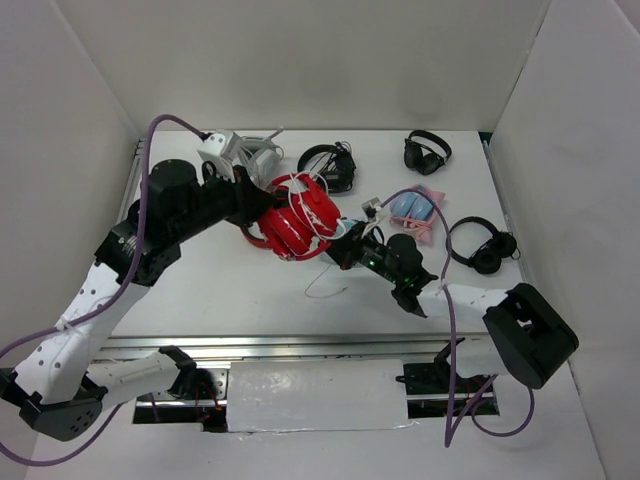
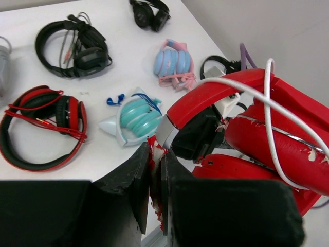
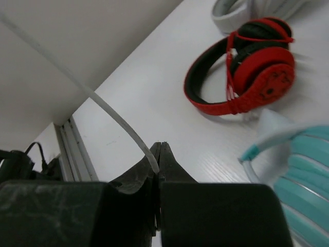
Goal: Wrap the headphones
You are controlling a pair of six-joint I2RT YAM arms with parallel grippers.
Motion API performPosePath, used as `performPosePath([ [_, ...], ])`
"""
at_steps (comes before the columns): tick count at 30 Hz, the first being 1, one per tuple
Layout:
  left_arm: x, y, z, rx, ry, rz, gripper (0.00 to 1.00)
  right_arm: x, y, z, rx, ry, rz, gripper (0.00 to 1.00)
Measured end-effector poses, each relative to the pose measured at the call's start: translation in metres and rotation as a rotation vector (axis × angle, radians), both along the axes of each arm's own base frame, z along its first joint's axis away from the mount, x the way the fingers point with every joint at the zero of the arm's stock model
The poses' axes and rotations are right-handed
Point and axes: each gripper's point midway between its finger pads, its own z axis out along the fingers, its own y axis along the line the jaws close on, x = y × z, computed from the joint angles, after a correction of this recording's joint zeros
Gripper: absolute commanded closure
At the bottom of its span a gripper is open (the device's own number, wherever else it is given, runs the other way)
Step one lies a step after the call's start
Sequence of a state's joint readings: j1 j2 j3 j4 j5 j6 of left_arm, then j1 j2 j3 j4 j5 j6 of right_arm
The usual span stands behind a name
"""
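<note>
The glossy red headphones [image 1: 298, 218] are held folded above the middle of the table. My left gripper [image 1: 258, 207] is shut on a worn red and white part of them, seen between the jaws in the left wrist view [image 2: 156, 160]. Their thin white cable [image 2: 272, 116] runs over the big red earcup [image 2: 277, 149]. My right gripper [image 1: 341, 247] is just right of the headphones and is shut on the white cable [image 3: 121, 123], which runs up to the left from the fingertips [image 3: 158, 163]. A loose end of cable [image 1: 325, 290] lies on the table below.
Red-and-black hoop headphones [image 2: 43, 126] and a teal pair [image 2: 136, 116] lie under the held headphones. Black headphones [image 1: 330, 165], [image 1: 427, 152], [image 1: 485, 245], a pink and blue pair [image 1: 415, 212] and a grey pair [image 1: 245, 155] lie further back. White walls stand on three sides.
</note>
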State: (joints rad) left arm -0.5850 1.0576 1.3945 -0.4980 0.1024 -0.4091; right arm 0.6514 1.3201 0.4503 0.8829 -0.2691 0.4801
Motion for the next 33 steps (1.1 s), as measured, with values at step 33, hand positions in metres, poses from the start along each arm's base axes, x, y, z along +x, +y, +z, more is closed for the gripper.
performPosePath([
  [33,0.106,0.084,-0.044,-0.05,0.116,0.486,1.0,-0.085,-0.027,-0.043,-0.345,0.176,-0.054,1.0],
])
